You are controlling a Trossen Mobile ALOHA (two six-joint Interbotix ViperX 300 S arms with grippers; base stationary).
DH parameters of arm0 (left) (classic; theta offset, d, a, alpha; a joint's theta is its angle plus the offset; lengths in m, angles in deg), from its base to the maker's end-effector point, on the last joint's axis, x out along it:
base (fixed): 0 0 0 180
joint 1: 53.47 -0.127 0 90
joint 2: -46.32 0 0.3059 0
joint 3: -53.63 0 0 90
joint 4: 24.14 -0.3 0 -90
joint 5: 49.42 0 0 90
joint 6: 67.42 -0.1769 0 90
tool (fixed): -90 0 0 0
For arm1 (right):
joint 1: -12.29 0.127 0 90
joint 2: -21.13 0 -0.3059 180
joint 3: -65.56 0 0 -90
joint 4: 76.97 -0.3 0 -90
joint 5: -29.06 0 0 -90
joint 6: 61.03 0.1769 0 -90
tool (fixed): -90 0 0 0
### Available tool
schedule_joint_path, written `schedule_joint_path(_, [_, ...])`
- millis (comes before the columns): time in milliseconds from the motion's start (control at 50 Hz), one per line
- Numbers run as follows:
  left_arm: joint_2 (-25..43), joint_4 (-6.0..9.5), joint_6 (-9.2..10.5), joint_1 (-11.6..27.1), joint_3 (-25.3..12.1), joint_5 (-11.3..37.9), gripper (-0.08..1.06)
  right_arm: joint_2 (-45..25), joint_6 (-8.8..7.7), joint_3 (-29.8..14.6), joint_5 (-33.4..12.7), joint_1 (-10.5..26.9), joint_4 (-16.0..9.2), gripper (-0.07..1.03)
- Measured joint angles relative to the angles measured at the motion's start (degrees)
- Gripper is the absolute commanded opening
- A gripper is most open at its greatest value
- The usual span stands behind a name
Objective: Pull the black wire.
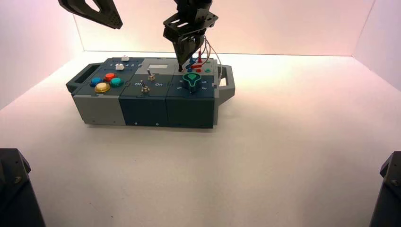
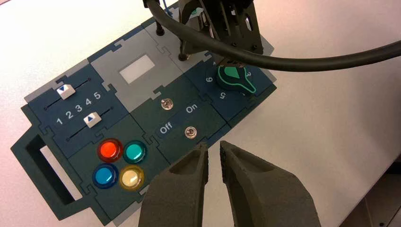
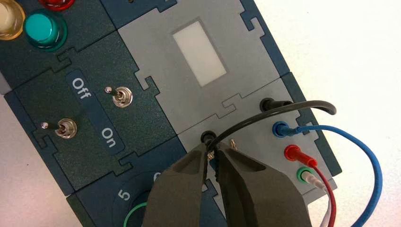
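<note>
Right end effector [image 3: 211, 153]: pinched closed on the near plug of the black wire
Black wire [image 3: 279, 111]: arching between two sockets on the box's light-grey wire panel [image 3: 257, 120]
Left end effector [image 2: 214, 144]: parked above the worktop [image 1: 283, 165], fingertips slightly apart

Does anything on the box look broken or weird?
Nothing looks broken. The black wire bends up in an arch, but both ends seem to sit in the box's grey part, with the right gripper at one end.
</note>
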Motion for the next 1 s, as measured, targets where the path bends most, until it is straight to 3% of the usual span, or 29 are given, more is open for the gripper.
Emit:
schedule_joint_path(760, [0.0, 0.00, 0.00, 0.0, 0.0, 0.0, 0.16, 0.0, 0.00, -3.4, -4.0, -0.1, 0.0, 0.00])
schedule_joint_path(1000, [0.0, 0.00, 0.00, 0.0, 0.0, 0.0, 0.16, 0.6, 0.09, -3.5, -8.2, -0.1, -0.9, -0.01])
